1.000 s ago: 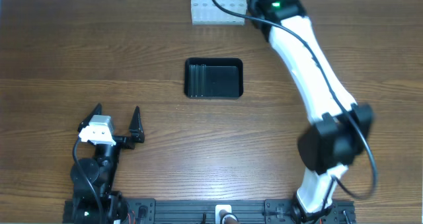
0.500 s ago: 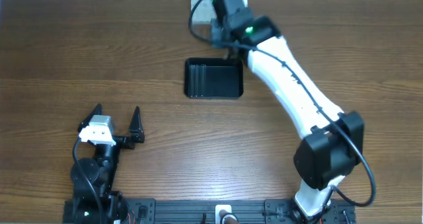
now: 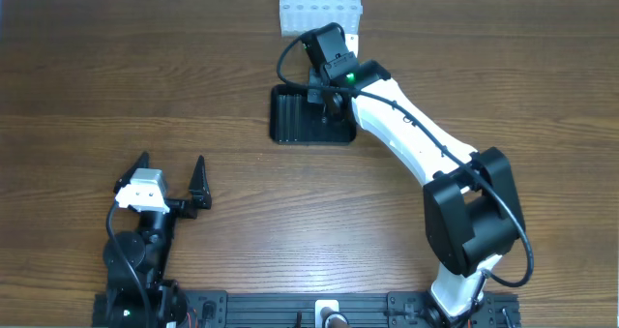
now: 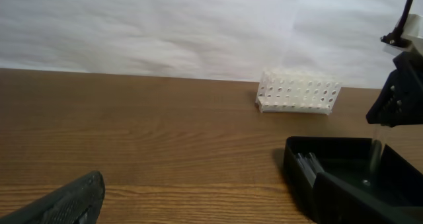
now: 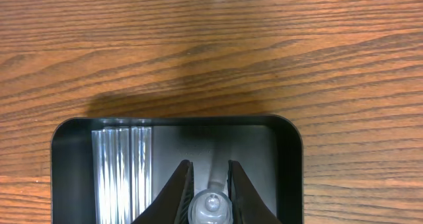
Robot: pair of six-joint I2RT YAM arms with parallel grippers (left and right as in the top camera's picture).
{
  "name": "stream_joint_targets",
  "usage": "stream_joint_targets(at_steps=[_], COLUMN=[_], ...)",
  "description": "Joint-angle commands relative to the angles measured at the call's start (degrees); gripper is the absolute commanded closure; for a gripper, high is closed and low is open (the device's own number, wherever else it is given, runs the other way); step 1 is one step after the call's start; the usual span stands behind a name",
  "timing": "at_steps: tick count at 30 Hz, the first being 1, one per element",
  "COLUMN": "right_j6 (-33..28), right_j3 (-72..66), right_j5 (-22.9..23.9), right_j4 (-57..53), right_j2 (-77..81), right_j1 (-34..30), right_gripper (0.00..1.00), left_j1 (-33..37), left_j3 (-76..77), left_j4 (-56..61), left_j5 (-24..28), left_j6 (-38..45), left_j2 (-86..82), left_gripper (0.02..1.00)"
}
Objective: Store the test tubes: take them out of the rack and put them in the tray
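Observation:
The white test tube rack [image 3: 319,13] stands at the far edge of the table, seen also in the left wrist view as rack [image 4: 299,93]. In front of it lies the black tray [image 3: 288,133]. Several clear tubes [image 5: 121,176] lie side by side along one side of the tray [image 5: 289,163]. My right gripper [image 5: 210,192] hangs over the tray's middle, shut on an upright test tube [image 5: 210,207]. From the left wrist view the tube [image 4: 375,149] points down into the tray [image 4: 330,197]. My left gripper [image 3: 172,177] rests open near the table's front left.
Bare wooden table surrounds the tray and rack. The right arm [image 3: 416,144] stretches diagonally from the front right to the tray. A white wall rises behind the rack.
My right gripper has swung from the rack's right end toward me and left, and is now over the tray with a tube. The left arm has not moved.

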Motion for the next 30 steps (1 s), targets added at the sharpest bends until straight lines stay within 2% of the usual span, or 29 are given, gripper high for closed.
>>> stream_joint_targets(at_steps=[1, 10, 16, 19, 24, 26, 29, 30], right_j6=[2.3, 3.2, 3.2, 3.2, 0.9, -2.6, -7.8, -10.0], right_j3=[-0.4, -0.4, -0.4, -0.4, -0.4, -0.4, -0.7, -1.2], right_j5=[-0.1, -0.3, -0.3, -0.2, 3.7, 5.2, 7.3, 7.7], right_j4=[1.2, 1.1, 1.1, 1.3, 2.2, 3.2, 5.2, 6.4], right_j2=[3.2, 5.6, 5.6, 5.6, 3.5, 0.5, -5.3, -7.9], right_j1=[1.0, 1.0, 1.0, 1.1, 1.0, 0.4, -1.3, -2.2], right_gripper=[0.869, 0.831, 0.709, 0.700, 0.636, 0.549, 0.308, 0.257], left_j1=[0.3, 0.3, 0.3, 0.3, 0.3, 0.3, 0.3, 0.3], left_j3=[-0.2, -0.2, -0.2, -0.2, -0.2, -0.2, -0.2, -0.2], left_j4=[-0.1, -0.1, -0.1, -0.1, -0.1, -0.1, -0.1, -0.1], left_j5=[1.0, 1.0, 1.0, 1.0, 1.0, 1.0, 1.0, 1.0], left_j6=[0.8, 0.8, 0.8, 0.8, 0.8, 0.8, 0.8, 0.8], left_j2=[-0.4, -0.4, -0.4, -0.4, -0.4, -0.4, -0.4, -0.4], left_gripper=[0.018, 0.018, 0.018, 0.018, 0.020, 0.018, 0.018, 0.018])
